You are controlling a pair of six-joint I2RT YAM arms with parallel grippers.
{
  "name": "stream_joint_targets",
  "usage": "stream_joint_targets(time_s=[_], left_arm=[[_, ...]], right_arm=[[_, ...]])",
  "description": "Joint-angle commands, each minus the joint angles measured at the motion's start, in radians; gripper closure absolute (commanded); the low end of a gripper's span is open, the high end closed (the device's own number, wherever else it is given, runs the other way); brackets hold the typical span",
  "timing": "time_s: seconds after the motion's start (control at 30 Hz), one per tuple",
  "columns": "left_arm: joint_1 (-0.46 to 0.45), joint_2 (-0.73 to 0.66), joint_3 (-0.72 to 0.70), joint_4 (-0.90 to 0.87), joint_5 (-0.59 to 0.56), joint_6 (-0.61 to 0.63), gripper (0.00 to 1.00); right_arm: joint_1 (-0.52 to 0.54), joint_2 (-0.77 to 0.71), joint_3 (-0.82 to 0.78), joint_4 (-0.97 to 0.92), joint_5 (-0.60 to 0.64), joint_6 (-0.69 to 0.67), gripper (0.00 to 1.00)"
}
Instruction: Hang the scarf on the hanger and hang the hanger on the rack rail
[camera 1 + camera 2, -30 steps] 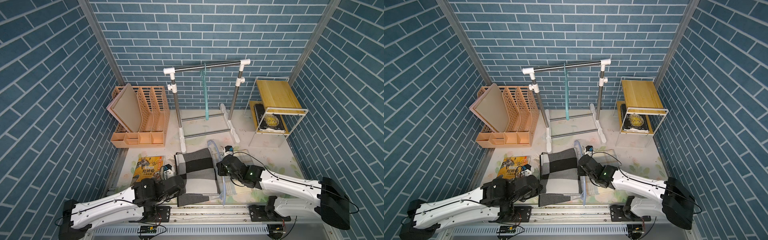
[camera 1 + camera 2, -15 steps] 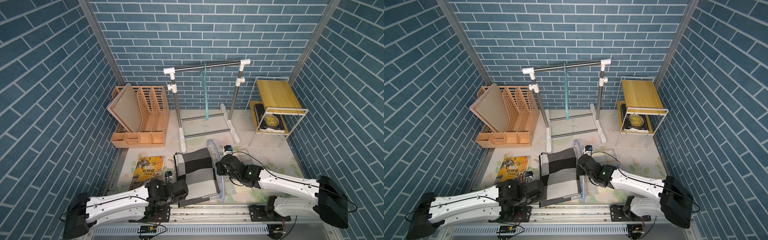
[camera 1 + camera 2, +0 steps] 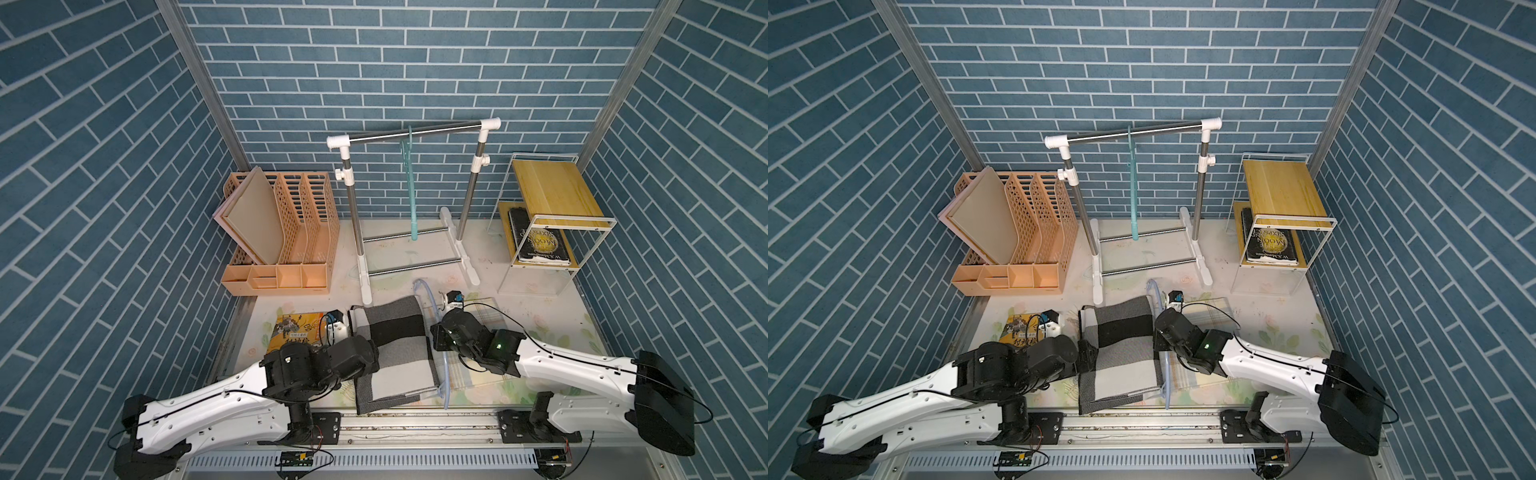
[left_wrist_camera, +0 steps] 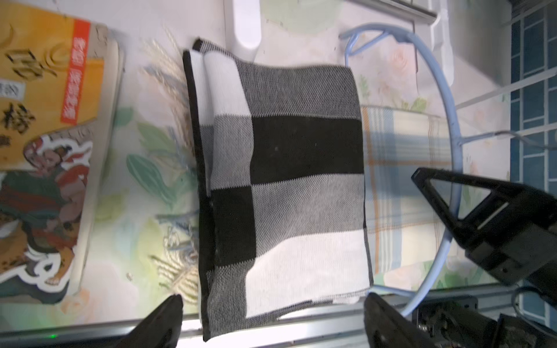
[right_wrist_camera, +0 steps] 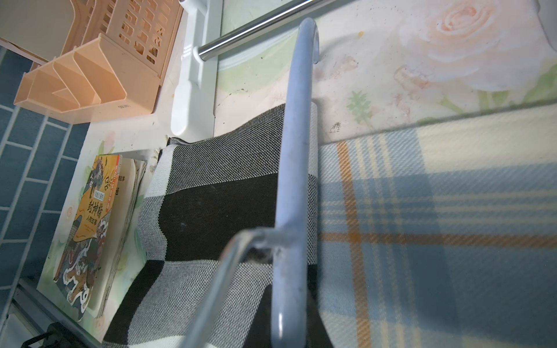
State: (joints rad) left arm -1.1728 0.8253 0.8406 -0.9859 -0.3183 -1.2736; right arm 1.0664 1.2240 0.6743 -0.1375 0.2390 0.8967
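Our left claw (image 4: pixel 272 305) stands wide and grips nothing. Its two black fingers (image 4: pixel 168 319) frame the near end of the checked scarf (image 4: pixel 286 180), and we cannot tell whether they touch the cloth. Our right claw (image 3: pixel 436 337) is closed on the light-blue hanger (image 5: pixel 294 168), which stands tilted on edge along the scarf's right side.

The checked scarf lies folded at the front middle of the desk (image 3: pixel 540 316), its near end hanging over the front edge. The hanger's straight bar disappears under that end.

We count two scarves. The second is a plaid scarf (image 5: pixel 437 211) in blue, cream and orange, flat under the right arm. There are two hangers, the other a teal hanger (image 3: pixel 411 199) on the rail of the one clothes rack (image 3: pixel 449 129). There are also two books, one file organiser (image 3: pixel 307 216) holding two flat boards (image 3: pixel 253 220), and one small shelf (image 3: pixel 548 187).

The yellow book (image 4: pixel 45 120), left of the checked scarf, reads "封神榜". The black book (image 3: pixel 536 241) on the shelf's lower level shows "MOON" and "SIXPENCE".

Both arms reach in low from the front corners, with forearms nearly level and wrists angled toward the scarf between them.
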Motion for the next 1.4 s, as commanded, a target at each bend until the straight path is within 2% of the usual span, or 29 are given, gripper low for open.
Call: stream_joint_targets(time_s=[0.0, 0.2, 0.23, 0.37, 0.47, 0.6, 0.83, 0.9, 1.07, 1.17, 1.23, 1.33, 1.37], left_arm=[[0.118, 0.039, -0.052, 0.152, -0.036, 0.175, 0.07], [0.452, 0.08, -0.254, 0.549, 0.125, 0.336, 0.12], [0.517, 0.11, -0.285, 0.635, 0.182, 0.356, 0.13], [0.647, 0.221, -0.307, 0.818, 0.329, 0.391, 0.16], [0.695, 0.302, -0.286, 0.884, 0.381, 0.411, 0.18], [0.743, 0.395, -0.266, 0.93, 0.434, 0.423, 0.26], [0.773, 0.499, -0.261, 0.941, 0.429, 0.424, 0.29], [0.781, 0.52, -0.259, 0.945, 0.434, 0.427, 0.33], [0.79, 0.562, -0.261, 0.972, 0.449, 0.436, 0.52], [0.796, 0.57, -0.262, 0.979, 0.451, 0.443, 0.61], [0.797, 0.568, -0.26, 0.971, 0.45, 0.447, 0.73], [0.797, 0.51, -0.263, 0.943, 0.411, 0.451, 0.97], [0.797, 0.481, -0.264, 0.93, 0.39, 0.455, 1.0]], right_arm=[[-0.008, 0.017, -0.001, -0.041, -0.007, -0.05, 1.0], [-0.007, 0.008, 0.005, -0.046, -0.019, -0.061, 1.0], [-0.008, 0.009, 0.006, -0.047, -0.019, -0.064, 1.0], [-0.008, 0.007, 0.004, -0.051, -0.022, -0.065, 1.0], [-0.008, -0.003, -0.002, -0.051, -0.017, -0.065, 1.0], [-0.008, -0.013, -0.006, -0.059, -0.01, -0.066, 1.0], [-0.008, -0.026, -0.012, -0.068, -0.008, -0.066, 1.0], [-0.008, -0.026, -0.012, -0.068, -0.01, -0.068, 1.0], [-0.008, -0.032, -0.011, -0.072, -0.008, -0.066, 1.0], [-0.008, -0.039, -0.012, -0.076, -0.005, -0.065, 1.0], [-0.008, -0.043, -0.009, -0.078, -0.002, -0.066, 1.0], [-0.008, -0.048, -0.006, -0.086, 0.003, -0.062, 1.0], [-0.007, -0.05, -0.007, -0.087, 0.004, -0.062, 1.0]])
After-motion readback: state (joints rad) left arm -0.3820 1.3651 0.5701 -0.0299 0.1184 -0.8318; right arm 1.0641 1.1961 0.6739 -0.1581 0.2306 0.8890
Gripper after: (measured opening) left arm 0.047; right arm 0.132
